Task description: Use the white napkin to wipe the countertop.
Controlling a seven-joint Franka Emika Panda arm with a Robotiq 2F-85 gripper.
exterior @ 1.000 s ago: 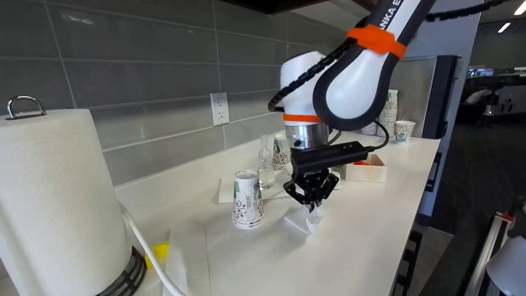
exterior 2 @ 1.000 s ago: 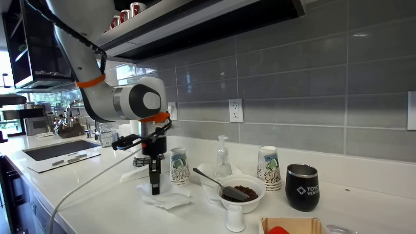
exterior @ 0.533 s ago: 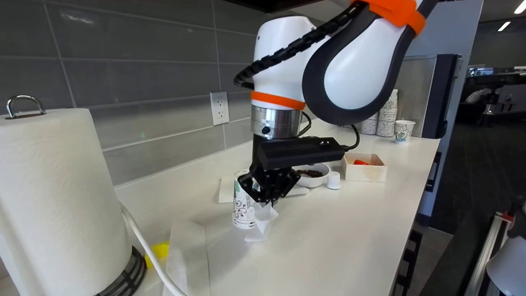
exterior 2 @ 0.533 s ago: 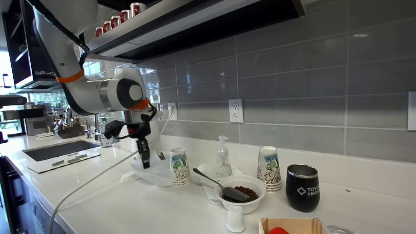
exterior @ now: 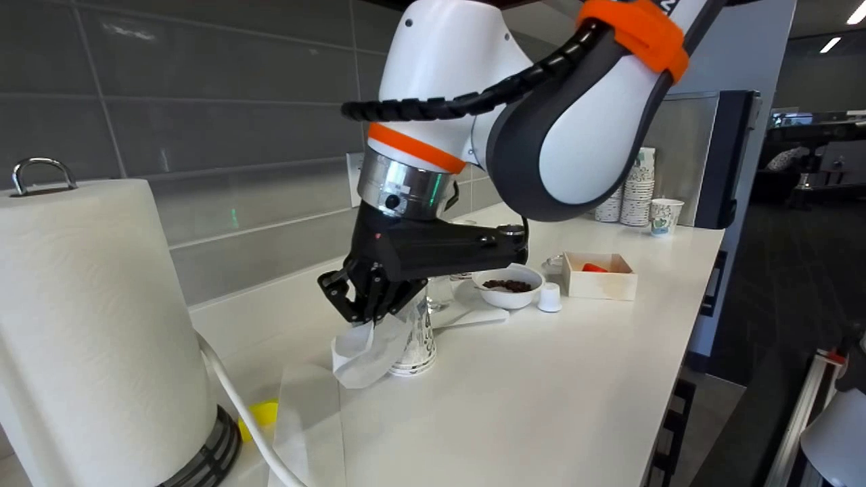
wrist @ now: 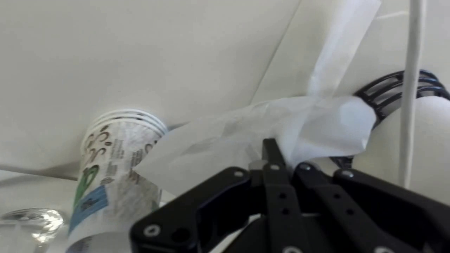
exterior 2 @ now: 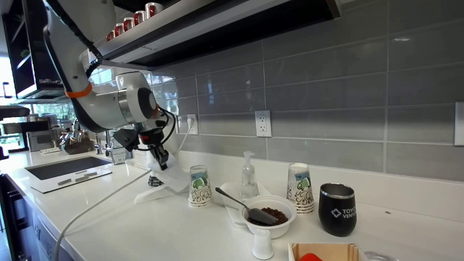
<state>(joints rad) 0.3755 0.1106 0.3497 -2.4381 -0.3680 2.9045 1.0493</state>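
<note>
The white napkin (exterior: pixel 365 355) is crumpled and hangs from my gripper (exterior: pixel 369 321), lifted above the off-white countertop (exterior: pixel 514 412). In an exterior view the napkin (exterior 2: pixel 177 177) hangs below the tilted gripper (exterior 2: pixel 163 167), beside the stack of patterned cups. In the wrist view the gripper fingers (wrist: pixel 281 158) are shut on the napkin (wrist: pixel 225 144), which spreads out to both sides. One fingertip is hidden behind the napkin's folds. I cannot tell whether the napkin touches the cups. The countertop also shows in the wrist view (wrist: pixel 123 59).
A cup stack (exterior 2: pixel 200 188) stands close to the napkin. The paper-towel roll (exterior: pixel 101 325) and a white cord (exterior: pixel 237 406) are near the gripper. A soap pump (exterior 2: pixel 249 181), a bowl (exterior 2: pixel 286 221) with a spatula, a black tumbler (exterior 2: pixel 337 210) and a wooden box (exterior: pixel 602 284) stand farther along.
The gripper has carried the napkin along the counter past the cup stack towards the paper-towel roll. It has lifted the napkin off the surface and tilted. It stays shut.
</note>
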